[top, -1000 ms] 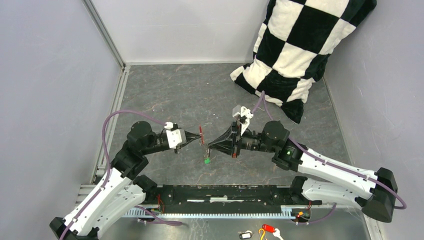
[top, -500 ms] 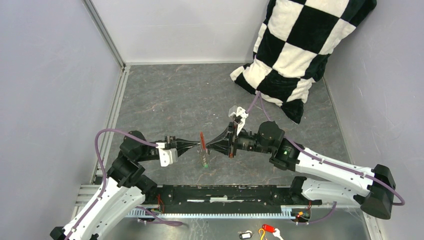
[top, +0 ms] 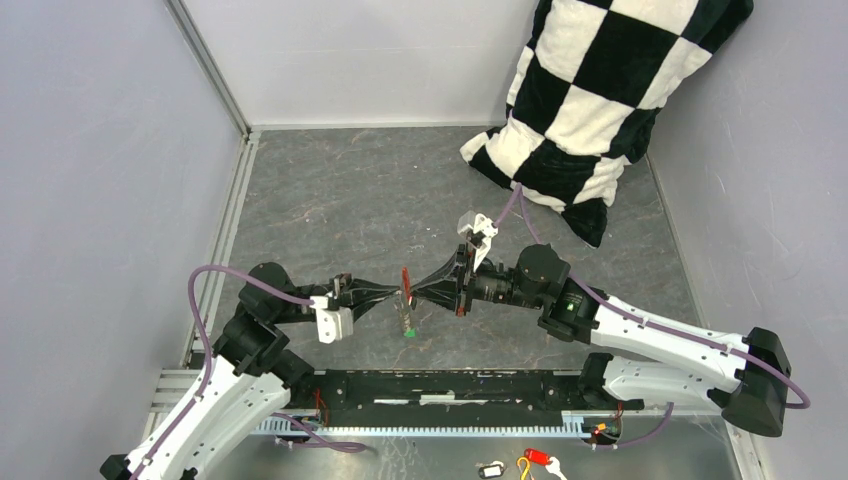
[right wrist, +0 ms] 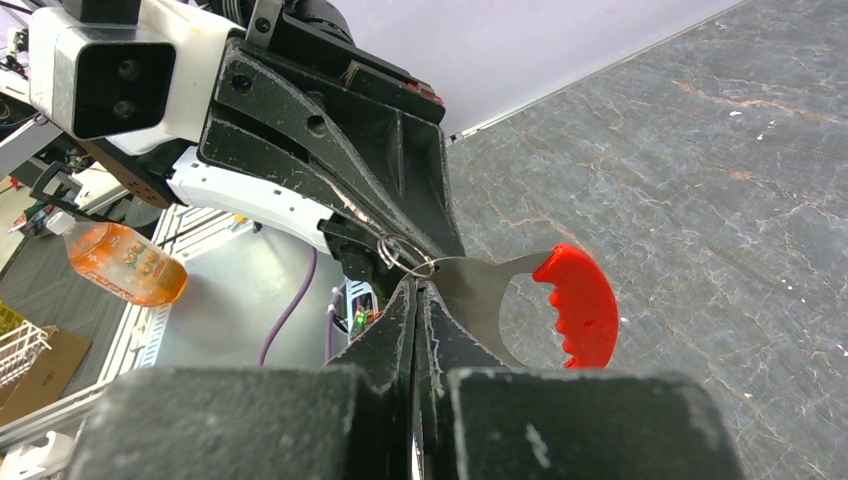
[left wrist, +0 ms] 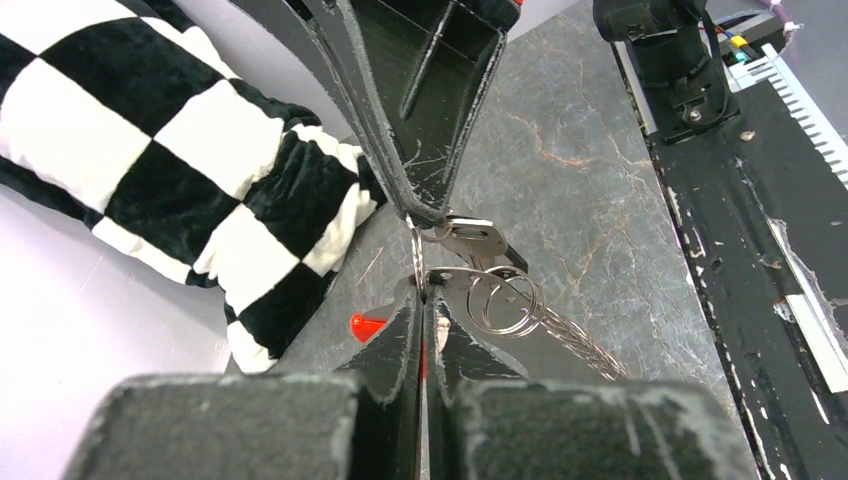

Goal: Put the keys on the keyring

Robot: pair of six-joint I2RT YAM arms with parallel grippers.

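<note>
Keyring (left wrist: pixel 505 300) loops are hanging from the closed left gripper (left wrist: pixel 420 300), tip to tip with the right gripper (right wrist: pixel 415 290), which is clamping the small metal key.

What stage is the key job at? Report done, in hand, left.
Done, apparently: green key hangs below the keyring. In hand: left hand pinches its ring, right hand grips the small metal key there. Left: whether the red key and metal key are threaded is unclear.
</note>
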